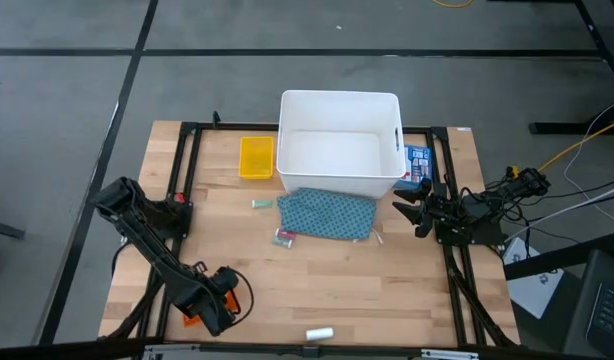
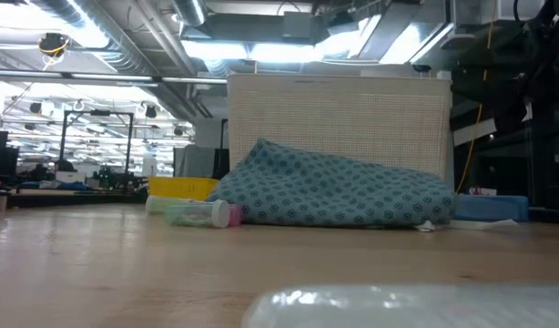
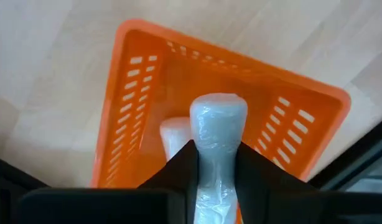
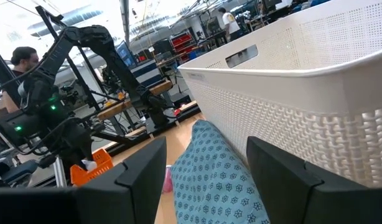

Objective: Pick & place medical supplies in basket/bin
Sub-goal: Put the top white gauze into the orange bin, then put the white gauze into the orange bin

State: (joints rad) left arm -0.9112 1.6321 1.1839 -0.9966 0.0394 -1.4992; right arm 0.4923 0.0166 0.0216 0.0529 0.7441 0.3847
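While under ceiling lights (image 2: 227,47), pale wooden table (image 1: 387,280).

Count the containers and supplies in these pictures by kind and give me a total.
White rolls: 3 (one held, one in the tray, one loose)
Small pieces: 2 (green, pink)
Pouch: 1
Blue box: 1
Trays: 2 (orange, yellow)
White bin: 1
Total: 10

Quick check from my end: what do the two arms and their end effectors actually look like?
Both arms are dark, jointed links. The left end effector shows a black body and a looping black cable; its fingers are flat, black and angular. The right end effector is all black, with black cabling bundled behind it.
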